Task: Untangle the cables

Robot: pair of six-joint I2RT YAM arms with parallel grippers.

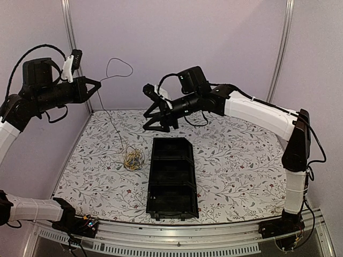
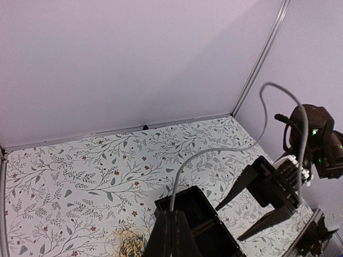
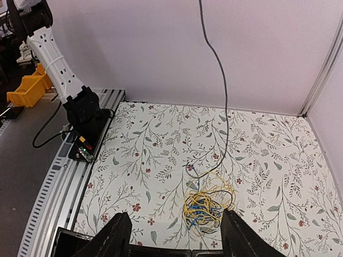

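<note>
The cables lie as a small tangle (image 1: pixel 133 159) of yellow, blue and dark wires on the flowered table, left of the black tray (image 1: pixel 153 184). One thin grey cable (image 1: pixel 119 60) rises out of the tangle and passes through my left gripper (image 1: pixel 98 84), which is shut on it far above the table's left edge, its free end looping out beyond the fingers. The left wrist view shows the fingertips (image 2: pixel 167 227) pressed together on that grey cable (image 2: pixel 182 171). My right gripper (image 1: pixel 154 127) hangs open over the tray's far end. In its own view the tangle (image 3: pixel 206 206) lies below, between its spread fingers (image 3: pixel 115 238).
The black tray has three compartments and runs from mid-table to the near edge. The left arm's base (image 3: pixel 83 115) and a metal rail (image 1: pixel 177 243) line the near side. Pale walls close in the back and sides. A yellow bin (image 3: pixel 24 91) sits off the table.
</note>
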